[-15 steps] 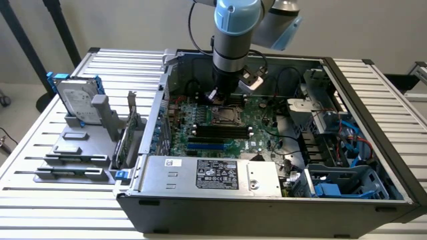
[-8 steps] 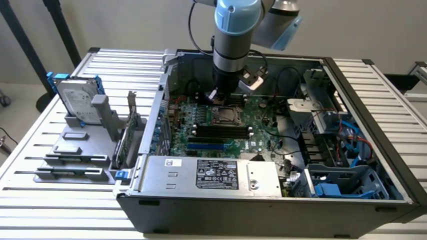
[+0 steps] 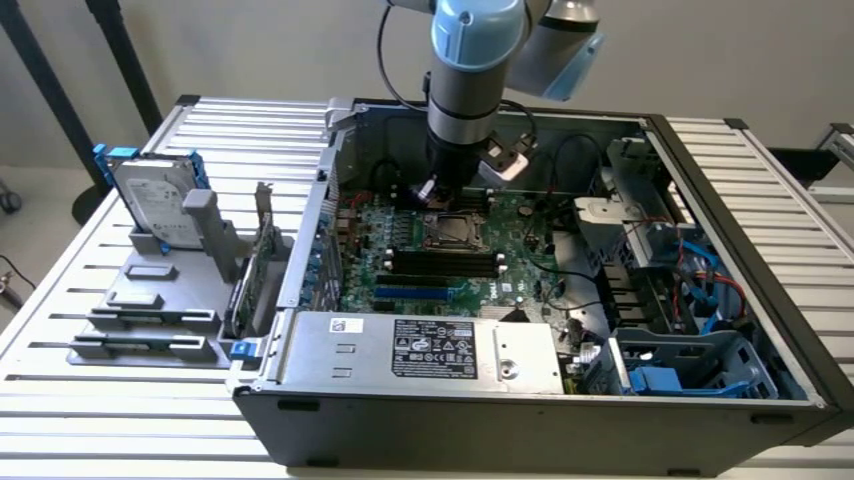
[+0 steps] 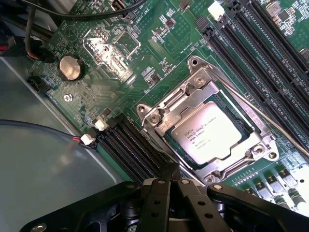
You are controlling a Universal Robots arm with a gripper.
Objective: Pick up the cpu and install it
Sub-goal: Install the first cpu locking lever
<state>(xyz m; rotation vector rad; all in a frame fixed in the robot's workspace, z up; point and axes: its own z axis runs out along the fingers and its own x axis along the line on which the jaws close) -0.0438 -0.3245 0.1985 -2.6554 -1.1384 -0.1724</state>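
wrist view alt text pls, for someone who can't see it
A silver-topped cpu sits in the metal socket frame on a green motherboard, the robot's shut black hand close over the frame's edge. Black memory slots run beside the socket, and a round coin battery lies farther off.

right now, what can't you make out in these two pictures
- Print on the cpu: too small to read in the wrist view.
- Socket in the exterior view: too small, so the cpu's fine details can't be made out there.
- Gripper: the back of the hand is cut off by the frame edge in the wrist view; the fingers look closed, holding nothing.
- Hard drive label: too small in the exterior view.
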